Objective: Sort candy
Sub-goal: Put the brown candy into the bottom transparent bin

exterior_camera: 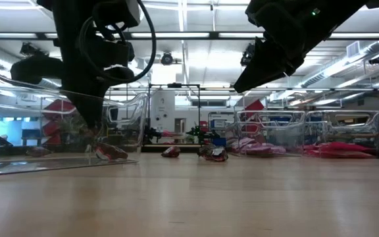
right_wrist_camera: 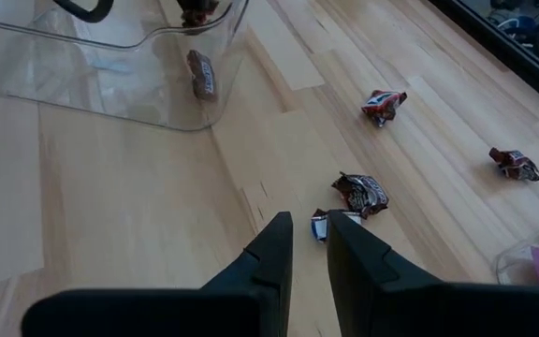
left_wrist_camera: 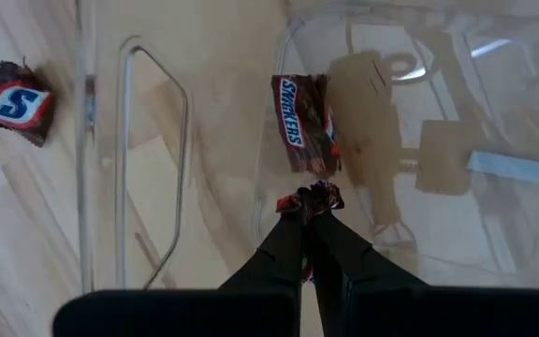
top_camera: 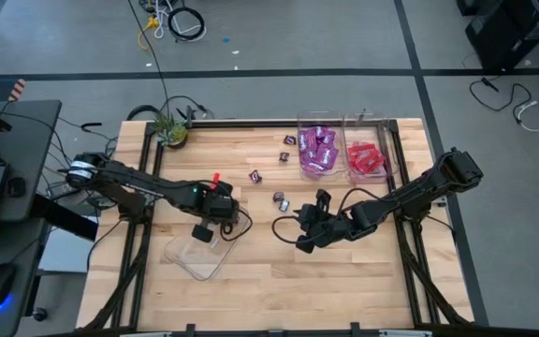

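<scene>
Still, the left gripper (left_wrist_camera: 309, 208), jaws clamped on a brown candy's (left_wrist_camera: 309, 198) wrapper tip above the clear tray (top_camera: 197, 255), might let it stick on release, while the right gripper's (right_wrist_camera: 309, 234) jaws stand slightly apart, empty.

We count three clear trays (top_camera: 197, 256), five brown candies (top_camera: 280, 198) loose on the table, one pile of purple packets (top_camera: 318, 150), one pile of red packets (top_camera: 366, 159).

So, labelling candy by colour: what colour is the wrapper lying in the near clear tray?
Dark brown Snickers wrapper; left wrist view shows it best.
</scene>
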